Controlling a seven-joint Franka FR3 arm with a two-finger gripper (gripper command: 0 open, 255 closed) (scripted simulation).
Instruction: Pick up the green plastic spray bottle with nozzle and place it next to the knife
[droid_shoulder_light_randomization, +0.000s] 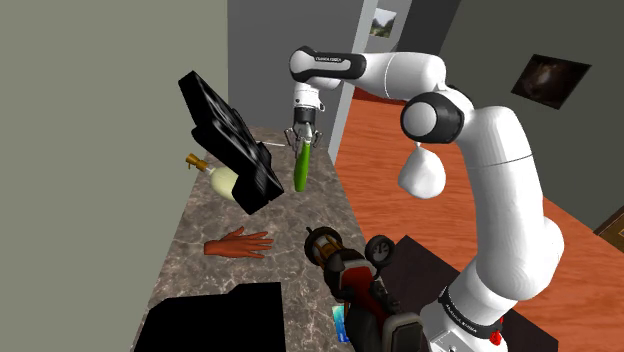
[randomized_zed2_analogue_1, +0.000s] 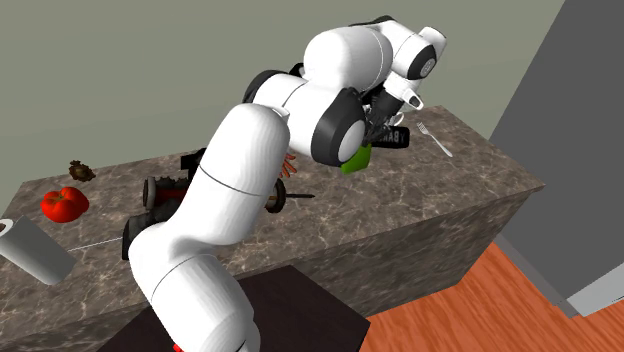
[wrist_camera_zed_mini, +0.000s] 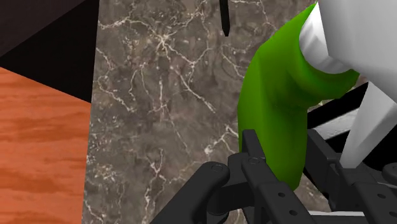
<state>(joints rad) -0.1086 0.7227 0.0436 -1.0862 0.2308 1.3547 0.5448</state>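
The green spray bottle (droid_shoulder_light_randomization: 302, 166) hangs upright above the marble counter (droid_shoulder_light_randomization: 270, 215), near its far end. My gripper (droid_shoulder_light_randomization: 303, 137) is shut on its upper part, and the bottle's lower end points down, off the surface. In the wrist view the fingers (wrist_camera_zed_mini: 252, 154) clasp the green body (wrist_camera_zed_mini: 277, 108), with its white nozzle part (wrist_camera_zed_mini: 326, 39) beside them. The gripper (wrist_camera_zed_mini: 286, 167) looks down on the marble. A dark knife (randomized_zed2_analogue_1: 291, 197) lies on the counter, and the black tip (wrist_camera_zed_mini: 224, 16) of a dark red tool shows beyond the bottle. My arm hides most of the bottle (randomized_zed2_analogue_1: 356, 158) in the second exterior view.
A black tray (droid_shoulder_light_randomization: 228, 140) leans by the wall, a pale bottle (droid_shoulder_light_randomization: 222, 180) beside it. An orange glove (droid_shoulder_light_randomization: 238, 244) and a dark red tool (droid_shoulder_light_randomization: 347, 272) lie nearer the stand. A fork (randomized_zed2_analogue_1: 435, 139), tomato (randomized_zed2_analogue_1: 63, 203) and paper roll (randomized_zed2_analogue_1: 36, 251) are also on the counter.
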